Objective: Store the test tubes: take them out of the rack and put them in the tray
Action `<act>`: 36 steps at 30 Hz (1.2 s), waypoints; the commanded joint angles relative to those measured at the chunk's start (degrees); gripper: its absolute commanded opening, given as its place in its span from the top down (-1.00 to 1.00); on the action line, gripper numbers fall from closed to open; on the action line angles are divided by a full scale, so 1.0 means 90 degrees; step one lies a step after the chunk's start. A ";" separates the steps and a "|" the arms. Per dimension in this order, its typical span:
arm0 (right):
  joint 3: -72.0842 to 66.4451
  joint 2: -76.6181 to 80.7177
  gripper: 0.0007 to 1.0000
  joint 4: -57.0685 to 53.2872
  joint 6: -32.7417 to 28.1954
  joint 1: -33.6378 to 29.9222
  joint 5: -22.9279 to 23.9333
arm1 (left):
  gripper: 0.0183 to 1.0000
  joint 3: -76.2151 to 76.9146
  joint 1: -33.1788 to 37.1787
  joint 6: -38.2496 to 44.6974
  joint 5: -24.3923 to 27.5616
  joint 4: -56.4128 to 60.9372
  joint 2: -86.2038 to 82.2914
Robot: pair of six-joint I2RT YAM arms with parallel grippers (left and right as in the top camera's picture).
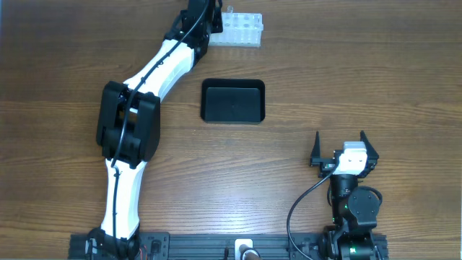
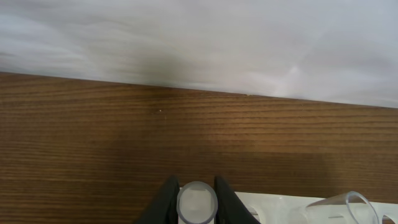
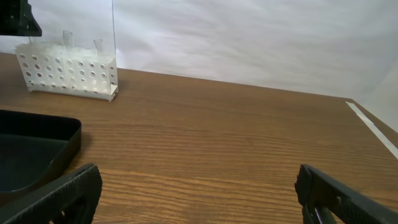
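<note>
Pinching a test tube (image 2: 197, 204), the left gripper (image 2: 196, 186) is risking tipping the rack (image 1: 241, 29) by lifting askew; the right gripper (image 1: 341, 147) is sitting spread.

The table (image 1: 375, 87) is brown wood with a fine straight grain and a dull satin finish. Between the left gripper's (image 2: 197, 200) matt black fingers (image 2: 163, 204) sits a clear, smooth test tube (image 2: 197, 208). Beside it, the rack (image 1: 242, 30) is white perforated plastic, slightly translucent. Nearer the right gripper (image 3: 198, 186), the tray (image 1: 204, 101) is smooth black plastic with a faint sheen.
</note>
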 commanded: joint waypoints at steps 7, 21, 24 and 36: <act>-0.0029 -0.0017 -0.98 -0.0024 -0.0029 -0.0046 0.0058 | 0.76 0.0168 -0.0046 0.0002 -0.0070 0.0005 0.0100; -0.0032 -0.0017 -0.98 -0.0024 -0.0029 -0.0046 0.0058 | 0.81 0.0168 -0.0083 0.0075 -0.0223 -0.0398 -0.0920; -0.0032 -0.0017 -0.98 -0.0024 -0.0029 -0.0046 0.0058 | 0.82 0.0168 -0.0090 0.0245 -0.0335 -0.0447 -0.1399; -0.0029 -0.0017 -0.98 -0.0024 -0.0029 -0.0046 0.0058 | 0.83 0.0168 -0.0381 0.0534 -0.0379 -0.1729 -0.3191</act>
